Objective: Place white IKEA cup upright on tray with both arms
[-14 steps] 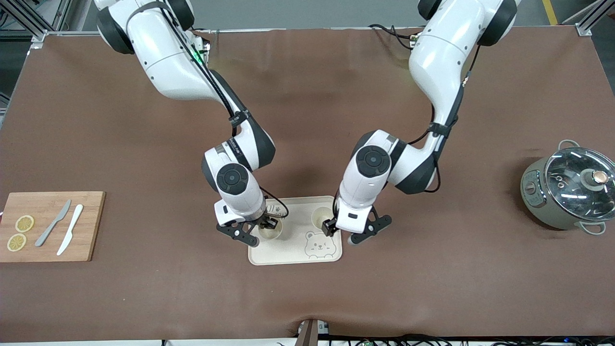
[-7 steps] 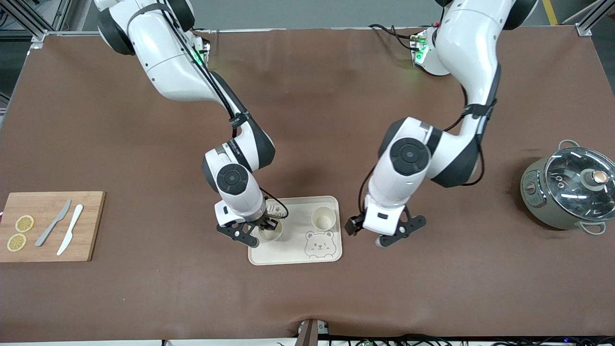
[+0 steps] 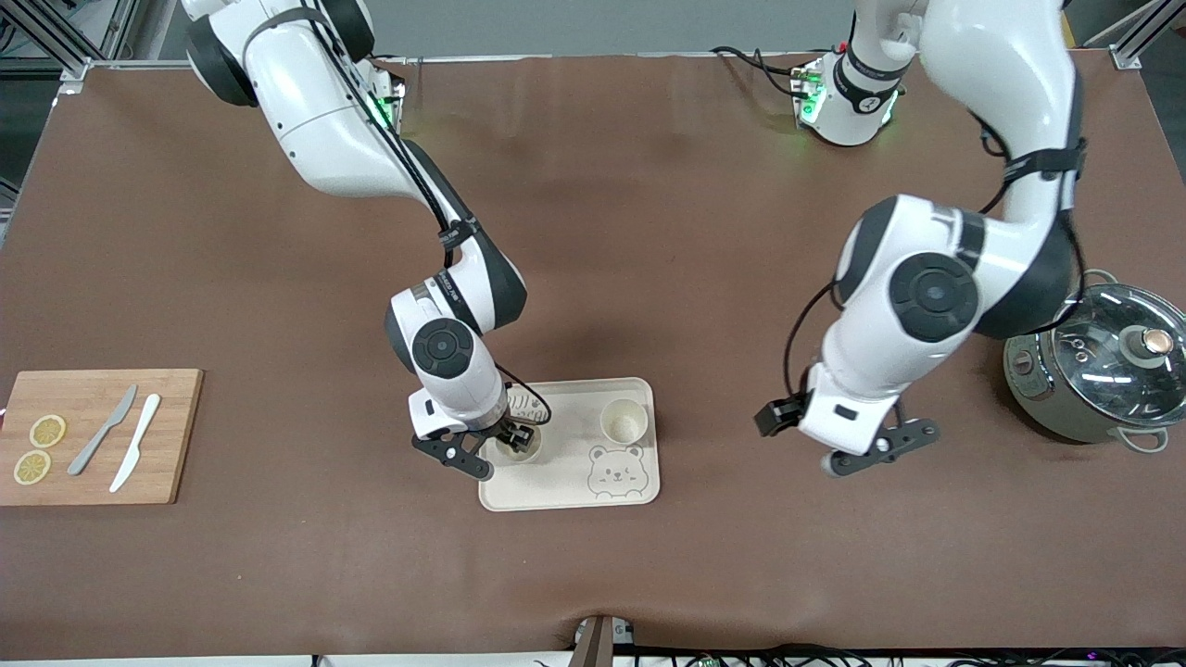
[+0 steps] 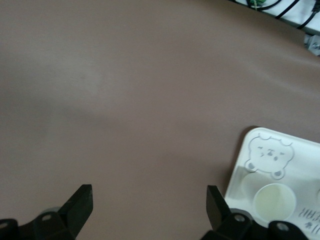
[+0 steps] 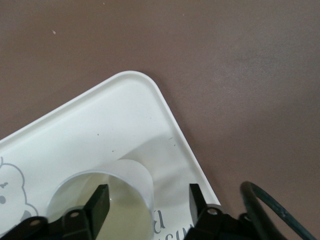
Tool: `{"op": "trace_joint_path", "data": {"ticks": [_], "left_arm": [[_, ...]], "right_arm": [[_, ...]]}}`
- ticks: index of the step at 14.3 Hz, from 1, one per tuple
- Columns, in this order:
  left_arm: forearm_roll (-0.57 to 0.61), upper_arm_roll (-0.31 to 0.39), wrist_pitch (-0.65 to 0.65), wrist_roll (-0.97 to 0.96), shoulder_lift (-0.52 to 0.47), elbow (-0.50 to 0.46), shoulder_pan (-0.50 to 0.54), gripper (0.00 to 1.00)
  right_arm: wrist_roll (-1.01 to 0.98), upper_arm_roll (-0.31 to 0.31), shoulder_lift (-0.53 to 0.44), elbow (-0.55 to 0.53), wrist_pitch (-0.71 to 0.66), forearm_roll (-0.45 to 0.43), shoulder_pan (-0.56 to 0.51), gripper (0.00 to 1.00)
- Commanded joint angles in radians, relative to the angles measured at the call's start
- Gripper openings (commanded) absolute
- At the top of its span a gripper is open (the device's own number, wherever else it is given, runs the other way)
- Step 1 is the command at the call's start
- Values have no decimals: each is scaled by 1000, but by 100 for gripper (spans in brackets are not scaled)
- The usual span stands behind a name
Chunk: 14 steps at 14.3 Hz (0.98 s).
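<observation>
High front camera facing arms, wrist cameras looking down (all sharing tray [image 3: 639, 496])

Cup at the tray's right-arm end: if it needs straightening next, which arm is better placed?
Right. The right gripper straddles the wall of that cup, fingers open; the left gripper hangs open over bare table, off the tray.
</observation>
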Motion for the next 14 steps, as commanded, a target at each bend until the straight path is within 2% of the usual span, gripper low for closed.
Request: {"op": "trace_joint_path", "data": {"ticks": [1,4,7,9,12,14], "left_arm": [[19,-10,-59,79,-72,-41,45,100],[13,-11,-117,195,-113,-44,108,100],[9,-13,-137,304,-178,-86,167,100],[7,-14,-137,388,-224,-129,213,100],[4,-16,-137,468,-286,-176,261,100],[-10,-16,-139,507,-339,-222,284,100]], "right_arm": [[3,10,-29,2,-12,-8,-23,100],[-18,13,-103,4,-147,-9,-20,100],[-67,19,-292,2,-398,7,-18,100],[-140,16,-420,4,-541,66,-24,100],[-231,13,-595,1,-765,176,-104,100],[-323,12,-704,-2,-898,187,-170,100]]}}
